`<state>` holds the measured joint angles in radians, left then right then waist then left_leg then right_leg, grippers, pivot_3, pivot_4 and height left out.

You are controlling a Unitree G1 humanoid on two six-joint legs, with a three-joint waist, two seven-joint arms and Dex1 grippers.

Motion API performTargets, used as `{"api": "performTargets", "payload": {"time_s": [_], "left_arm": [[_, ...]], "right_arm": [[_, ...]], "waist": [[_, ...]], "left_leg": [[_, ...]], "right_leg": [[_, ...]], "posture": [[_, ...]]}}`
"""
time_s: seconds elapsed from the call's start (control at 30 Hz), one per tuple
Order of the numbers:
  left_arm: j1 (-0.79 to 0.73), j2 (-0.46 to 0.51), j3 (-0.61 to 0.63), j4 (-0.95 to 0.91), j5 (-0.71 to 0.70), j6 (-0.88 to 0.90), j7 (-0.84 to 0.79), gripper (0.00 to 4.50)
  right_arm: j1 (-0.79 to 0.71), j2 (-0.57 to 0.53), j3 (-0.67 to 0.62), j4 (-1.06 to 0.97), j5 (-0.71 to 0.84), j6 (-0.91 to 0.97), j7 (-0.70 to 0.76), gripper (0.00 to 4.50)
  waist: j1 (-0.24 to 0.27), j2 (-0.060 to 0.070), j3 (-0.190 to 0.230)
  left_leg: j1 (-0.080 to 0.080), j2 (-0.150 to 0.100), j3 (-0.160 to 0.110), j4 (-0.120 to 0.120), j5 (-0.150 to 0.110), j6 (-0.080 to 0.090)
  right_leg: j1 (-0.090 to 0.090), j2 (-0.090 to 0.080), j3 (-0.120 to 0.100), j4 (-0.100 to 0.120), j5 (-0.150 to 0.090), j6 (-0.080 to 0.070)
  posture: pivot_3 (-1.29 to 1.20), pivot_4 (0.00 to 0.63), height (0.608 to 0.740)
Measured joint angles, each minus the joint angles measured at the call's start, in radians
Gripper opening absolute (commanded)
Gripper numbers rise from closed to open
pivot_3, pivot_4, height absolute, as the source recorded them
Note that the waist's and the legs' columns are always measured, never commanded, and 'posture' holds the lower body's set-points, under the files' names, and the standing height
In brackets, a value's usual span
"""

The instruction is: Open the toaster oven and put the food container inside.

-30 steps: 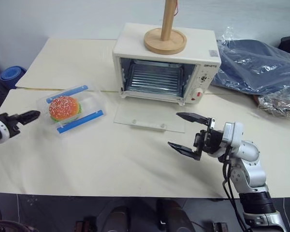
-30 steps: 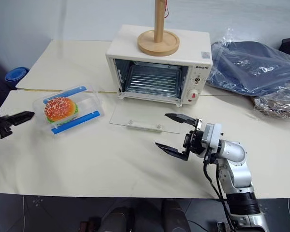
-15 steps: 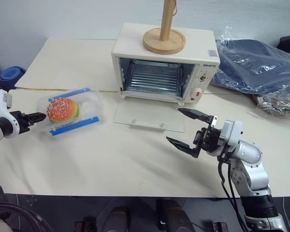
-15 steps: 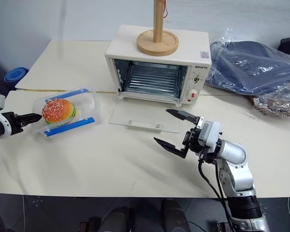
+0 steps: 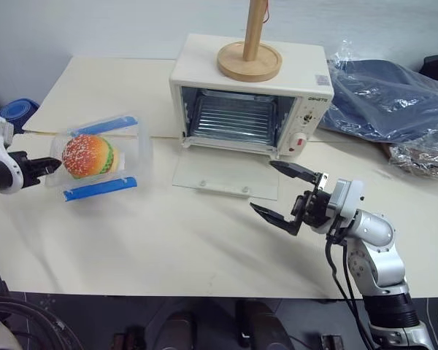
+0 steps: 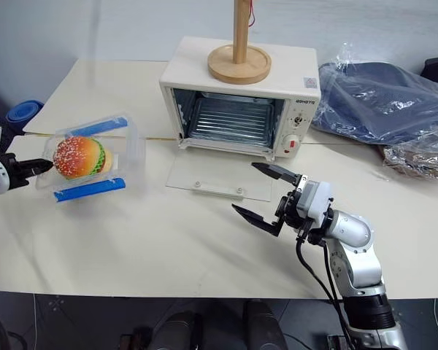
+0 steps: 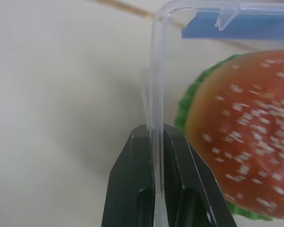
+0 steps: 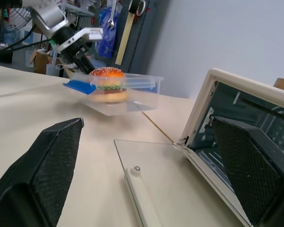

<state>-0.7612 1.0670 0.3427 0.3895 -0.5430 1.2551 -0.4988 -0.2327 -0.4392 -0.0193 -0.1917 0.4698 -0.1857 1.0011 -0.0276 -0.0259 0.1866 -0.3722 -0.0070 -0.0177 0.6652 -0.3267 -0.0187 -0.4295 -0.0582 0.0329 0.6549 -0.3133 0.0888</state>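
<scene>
Over the cream table [image 5: 168, 240], the left gripper [image 5: 50, 166] pinches the food container [image 5: 95, 157] rim, seemingly lifted and tilted. Toaster oven [image 5: 250, 98] door lies open. Right gripper [image 5: 283, 195] waits, jaws wide.

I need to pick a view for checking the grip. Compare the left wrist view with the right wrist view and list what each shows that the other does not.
Left wrist view: two black fingers shut on the food container's clear rim.

Right wrist view: the whole container lifted off the table, the toaster oven with its glass door lying open, and the right gripper open.

Both: the container, its blue clip strip and the hamburger.
</scene>
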Motion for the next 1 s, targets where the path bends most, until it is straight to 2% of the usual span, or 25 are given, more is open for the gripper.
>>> {"api": "performTargets", "payload": {"time_s": [0.1, 0.3, 0.6, 0.8, 0.87, 1.0], "left_arm": [[-0.02, -0.01, -0.006, -0.152, -0.027, 0.069, -0.005, 0.0], [-0.106, -0.232, -0.116, -0.349, -0.057, 0.197, 0.059, 0.0], [-0.24, -0.478, -0.162, -0.329, 0.002, 0.204, 0.18, 0.0], [-0.286, -0.572, -0.239, -0.231, 0.083, 0.157, 0.229, 0.0], [-0.291, -0.59, -0.245, -0.217, 0.096, 0.138, 0.234, 0.7], [-0.297, -0.622, -0.239, -0.213, 0.1, 0.138, 0.237, 1.81]], "right_arm": [[0.018, -0.028, -0.011, 0.001, -0.01, -0.002, -0.004, 4.5], [0.168, -0.095, -0.108, 0.049, -0.027, -0.047, 0.008, 4.5], [0.23, -0.098, -0.129, 0.059, -0.031, -0.074, -0.019, 4.5], [0.258, -0.081, -0.132, 0.044, -0.04, -0.081, -0.054, 4.5], [0.263, -0.069, -0.132, 0.034, -0.046, -0.094, -0.065, 4.5], [0.291, -0.06, -0.132, 0.033, -0.051, -0.106, -0.079, 4.5]], "waist": [[0.002, 0.0, 0.0], [0.028, -0.001, 0.0], [0.002, -0.001, 0.0], [0.005, -0.001, 0.0], [0.004, -0.001, 0.0], [0.004, -0.001, 0.0]], "left_leg": [[0.0, 0.0, 0.0, 0.0, 0.0, 0.0], [0.0, -0.002, 0.0, 0.002, 0.0, 0.001], [0.002, -0.001, 0.002, 0.002, 0.001, -0.001], [0.001, -0.001, 0.001, 0.003, 0.001, -0.001], [0.001, -0.001, 0.002, 0.003, 0.001, -0.001], [0.001, -0.001, 0.001, 0.003, 0.002, -0.002]], "right_leg": [[0.0, 0.0, 0.0, 0.0, 0.0, 0.0], [0.001, -0.001, 0.0, 0.001, 0.0, 0.001], [0.001, 0.002, 0.002, 0.004, 0.0, 0.001], [0.001, 0.002, 0.002, 0.003, 0.0, 0.001], [0.001, 0.002, 0.002, 0.003, 0.0, 0.001], [0.001, 0.002, 0.002, 0.004, 0.0, 0.001]], "posture": [[0.0, 0.15, 0.74], [0.0, 0.15, 0.74], [0.0, 0.15, 0.74], [0.0, 0.15, 0.74], [0.0, 0.15, 0.74], [0.0, 0.15, 0.74]]}}
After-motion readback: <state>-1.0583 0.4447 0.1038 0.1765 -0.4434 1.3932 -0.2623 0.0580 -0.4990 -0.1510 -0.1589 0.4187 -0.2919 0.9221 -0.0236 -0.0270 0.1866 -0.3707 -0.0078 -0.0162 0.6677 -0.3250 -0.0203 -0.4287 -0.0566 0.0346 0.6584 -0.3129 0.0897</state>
